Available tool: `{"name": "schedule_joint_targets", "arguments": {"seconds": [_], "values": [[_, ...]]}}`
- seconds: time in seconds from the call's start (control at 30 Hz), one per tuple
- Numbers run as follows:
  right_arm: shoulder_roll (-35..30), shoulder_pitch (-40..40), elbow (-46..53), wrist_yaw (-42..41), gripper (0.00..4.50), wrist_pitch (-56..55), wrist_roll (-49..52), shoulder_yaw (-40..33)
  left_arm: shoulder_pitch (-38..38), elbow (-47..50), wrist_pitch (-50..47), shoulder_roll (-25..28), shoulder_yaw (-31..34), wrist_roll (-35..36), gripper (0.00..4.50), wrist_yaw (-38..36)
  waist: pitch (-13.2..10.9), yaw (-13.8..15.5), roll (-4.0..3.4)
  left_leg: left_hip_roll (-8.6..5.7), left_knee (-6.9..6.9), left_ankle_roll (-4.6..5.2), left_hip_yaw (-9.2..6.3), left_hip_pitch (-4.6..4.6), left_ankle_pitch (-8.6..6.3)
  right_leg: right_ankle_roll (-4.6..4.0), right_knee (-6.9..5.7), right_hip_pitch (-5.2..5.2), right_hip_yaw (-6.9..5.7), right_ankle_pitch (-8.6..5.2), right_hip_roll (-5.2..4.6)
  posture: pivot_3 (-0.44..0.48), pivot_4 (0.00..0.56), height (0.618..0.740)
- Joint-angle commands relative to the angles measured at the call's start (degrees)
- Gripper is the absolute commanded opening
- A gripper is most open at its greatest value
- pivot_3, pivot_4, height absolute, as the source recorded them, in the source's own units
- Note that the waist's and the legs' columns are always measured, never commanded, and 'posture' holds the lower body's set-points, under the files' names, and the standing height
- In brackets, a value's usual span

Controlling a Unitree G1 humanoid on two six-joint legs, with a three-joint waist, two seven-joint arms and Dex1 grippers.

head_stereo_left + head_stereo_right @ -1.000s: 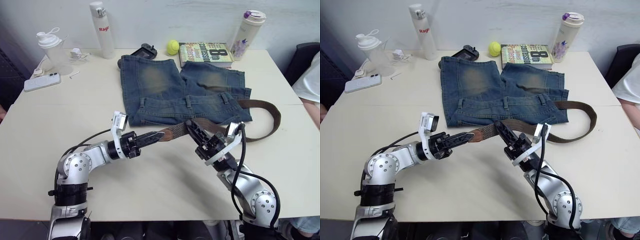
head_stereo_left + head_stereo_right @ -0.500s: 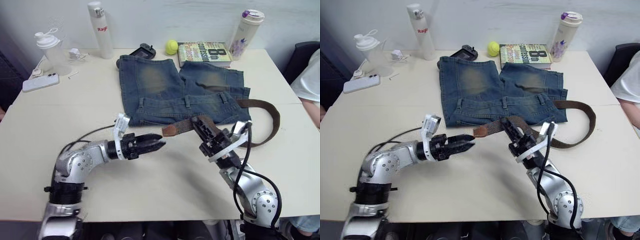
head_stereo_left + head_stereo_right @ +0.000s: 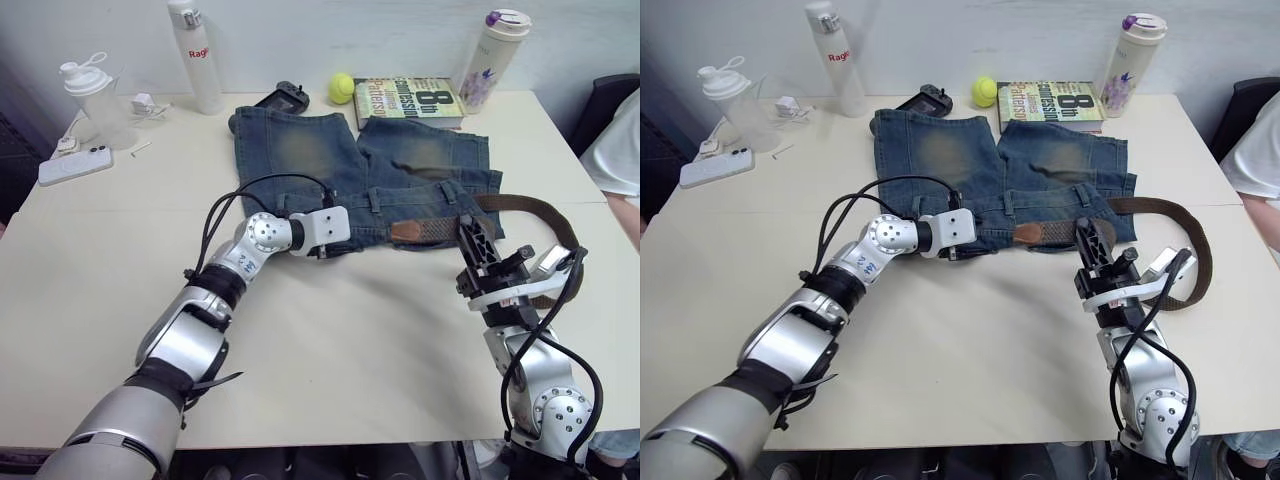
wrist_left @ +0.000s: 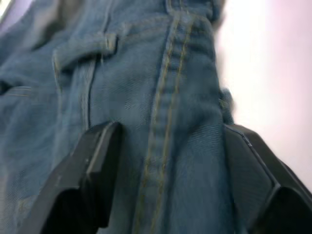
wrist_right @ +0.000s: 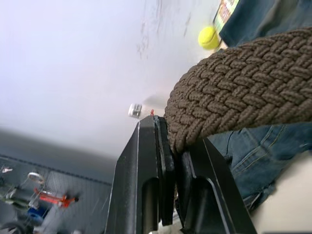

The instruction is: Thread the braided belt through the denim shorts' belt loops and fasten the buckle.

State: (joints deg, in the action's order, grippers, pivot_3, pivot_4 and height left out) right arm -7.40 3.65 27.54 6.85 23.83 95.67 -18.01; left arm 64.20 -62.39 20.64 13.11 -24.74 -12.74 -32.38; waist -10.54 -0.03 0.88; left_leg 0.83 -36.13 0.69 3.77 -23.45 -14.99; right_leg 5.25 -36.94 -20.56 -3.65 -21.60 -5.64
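Note:
The faded denim shorts (image 3: 330, 160) lie flat mid-table, waistband toward me, with belt loops (image 3: 376, 201) standing across it. My left gripper (image 4: 170, 129) is open, and its fingers (image 4: 97, 161) straddle the waistband's left part beside one belt loop (image 4: 83, 46). My right gripper (image 3: 468, 228) is shut on the braided belt (image 3: 540, 212) near its free end. The belt's tan tip (image 3: 408, 231) is held in the air above the waistband, and the rest curls off to the right. In the right wrist view the belt (image 5: 243, 97) is clamped between the fingers (image 5: 151, 170). The buckle is hidden.
Along the far edge stand a white bottle (image 3: 193, 55), a shaker cup (image 3: 88, 100), a black device (image 3: 280, 97), a tennis ball (image 3: 343, 88), a book (image 3: 410, 100) and a cream bottle (image 3: 492, 60). A phone (image 3: 73, 165) lies far left. A person's white sleeve (image 3: 615, 150) shows at right.
My left gripper let go of the belt tip, opened and moved forward onto the shorts' waistband. My right gripper carried the belt up and to the right, so the tip now hangs in the air over the waistband.

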Motion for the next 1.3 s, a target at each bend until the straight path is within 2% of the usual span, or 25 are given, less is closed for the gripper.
{"name": "schedule_joint_targets", "arguments": {"seconds": [0.03,0.1,0.27,0.37,0.47,0.63,0.77,0.83,0.9,0.97,1.07,1.13,1.17,1.23,1.27,1.3], "values": [[0.3,0.3,4.0,0.1,0.0,-1.2,1.0,0.1,2.0,-5.0,0.5,-0.8,2.9,-0.3,2.78,1.8,0.0,0.0,0.01,0.0,-0.02,0.0,-0.01,0.0,0.02,0.0,-0.02,0.01,0.03,0.0,-0.01,0.0,0.15,0.74],[0.3,-0.1,4.2,0.2,0.0,-1.3,0.9,0.3,2.5,-5.6,1.3,-1.0,4.4,0.3,2.09,0.9,0.0,-0.1,0.03,-0.01,-0.04,0.02,0.01,0.0,0.02,0.0,-0.04,0.0,0.15,0.0,-0.02,0.0,0.15,0.74],[0.4,-0.3,3.4,-0.2,0.0,-1.3,0.1,0.8,1.3,-5.3,3.7,0.2,4.2,-1.9,0.03,0.0,0.0,-0.1,0.04,-0.01,-0.04,0.02,0.0,-0.01,0.02,0.0,-0.05,-0.01,0.25,0.0,-0.02,0.0,0.15,0.74],[0.5,-0.1,2.8,-0.3,0.0,-1.5,-0.8,1.2,-1.6,-2.0,6.2,2.5,4.9,-1.2,0.03,-3.4,0.0,-0.3,0.04,0.0,-0.04,0.02,0.02,0.01,0.02,0.0,-0.06,-0.01,0.28,0.0,-0.01,0.0,0.15,0.74],[0.2,-0.2,3.3,0.2,0.0,-2.2,-2.4,1.3,-9.5,9.3,5.4,8.2,9.2,4.7,0.03,-10.7,0.0,-1.0,0.03,0.04,0.04,0.01,0.09,0.05,0.03,-0.01,-0.07,-0.05,0.37,0.0,0.03,0.0,0.15,0.74],[-0.9,-1.2,5.0,0.7,0.0,-3.0,-3.9,0.1,-36.4,41.2,-3.1,25.1,18.2,15.3,0.03,-20.3,0.0,-3.5,0.03,0.1,0.17,-0.04,-0.06,0.25,0.03,-0.1,-0.06,-0.08,0.55,-0.04,0.15,0.0,0.15,0.74],[-4.1,-1.5,5.7,1.9,0.0,-1.8,-3.0,-0.8,-57.8,64.6,-14.0,32.5,24.8,23.2,0.03,-21.9,0.0,-3.6,-0.13,0.13,0.19,-0.17,-0.37,0.34,-0.1,-0.19,-0.09,-0.07,0.6,-0.09,0.16,0.0,0.15,0.74],[-6.5,-1.3,5.7,2.5,0.0,-0.4,-2.7,-0.7,-67.6,74.2,-18.3,33.8,26.9,24.1,0.03,-20.4,0.0,-3.2,-0.14,0.08,0.11,-0.15,-0.42,0.34,-0.2,-0.19,-0.07,-0.01,0.7,-0.09,0.1,0.0,0.15,0.74],[-8.3,-1.5,5.6,2.6,0.0,0.6,-2.0,-0.6,-72.7,79.5,-21.1,33.9,27.9,23.5,0.03,-18.6,0.0,-2.6,-0.18,0.01,0.04,0.0,-0.42,0.41,-0.31,-0.18,0.02,0.17,0.79,-0.09,-0.01,0.0,0.15,0.74],[-9.4,-1.6,5.4,2.8,0.0,1.2,-1.1,-0.5,-74.4,81.6,-22.3,33.5,27.9,22.1,0.03,-17.1,0.0,-1.4,-0.17,-0.06,-0.04,0.23,-0.53,0.4,-0.44,-0.18,0.17,0.2,0.81,-0.09,-0.06,0.0,0.15,0.74],[-10.9,-1.8,4.7,2.8,0.0,3.1,0.0,0.3,-71.9,82.7,-26.0,30.7,27.5,22.6,0.03,-13.6,0.0,-0.6,-0.22,-0.1,-0.02,0.22,-0.65,0.41,-0.44,-0.22,0.04,0.17,0.77,-0.07,-0.05,0.0,0.15,0.74],[-12.5,-1.4,3.7,1.9,0.0,5.1,0.4,1.1,-70.2,82.1,-27.1,30.0,27.8,24.0,0.97,-14.1,0.0,-0.3,-0.22,-0.09,-0.02,0.21,-0.65,0.41,-0.43,-0.22,-0.02,0.15,0.77,-0.07,-0.01,0.0,0.15,0.74],[-13.1,-1.1,3.2,1.6,0.0,5.8,0.1,1.4,-69.8,82.0,-27.2,30.3,28.1,24.0,1.24,-14.7,0.0,-0.2,-0.22,-0.1,-0.03,0.2,-0.64,0.4,-0.42,-0.22,-0.06,0.12,0.77,-0.07,0.0,0.0,0.15,0.74],[-14.1,-0.2,2.1,1.3,0.0,6.8,-0.4,2.1,-69.9,81.9,-27.3,31.9,28.8,24.5,2.11,-16.8,0.0,-0.3,-0.21,-0.09,-0.03,0.19,-0.62,0.39,-0.41,-0.22,-0.05,0.1,0.77,-0.07,0.02,0.0,0.15,0.74],[-14.9,0.7,1.4,1.1,0.0,7.6,-1.0,2.6,-69.9,82.4,-28.9,32.6,30.6,27.7,2.49,-18.7,0.0,-0.3,-0.21,-0.09,-0.03,0.19,-0.6,0.39,-0.41,-0.22,-0.05,0.1,0.78,-0.07,0.03,0.0,0.15,0.74],[-15.5,1.3,0.9,1.0,0.0,8.3,-1.4,2.9,-69.9,82.7,-30.1,33.1,31.9,30.1,2.49,-20.0,0.0,-0.4,-0.21,-0.09,-0.03,0.19,-0.59,0.37,-0.41,-0.22,-0.05,0.08,0.78,-0.07,0.03,0.0,0.15,0.74]]}}
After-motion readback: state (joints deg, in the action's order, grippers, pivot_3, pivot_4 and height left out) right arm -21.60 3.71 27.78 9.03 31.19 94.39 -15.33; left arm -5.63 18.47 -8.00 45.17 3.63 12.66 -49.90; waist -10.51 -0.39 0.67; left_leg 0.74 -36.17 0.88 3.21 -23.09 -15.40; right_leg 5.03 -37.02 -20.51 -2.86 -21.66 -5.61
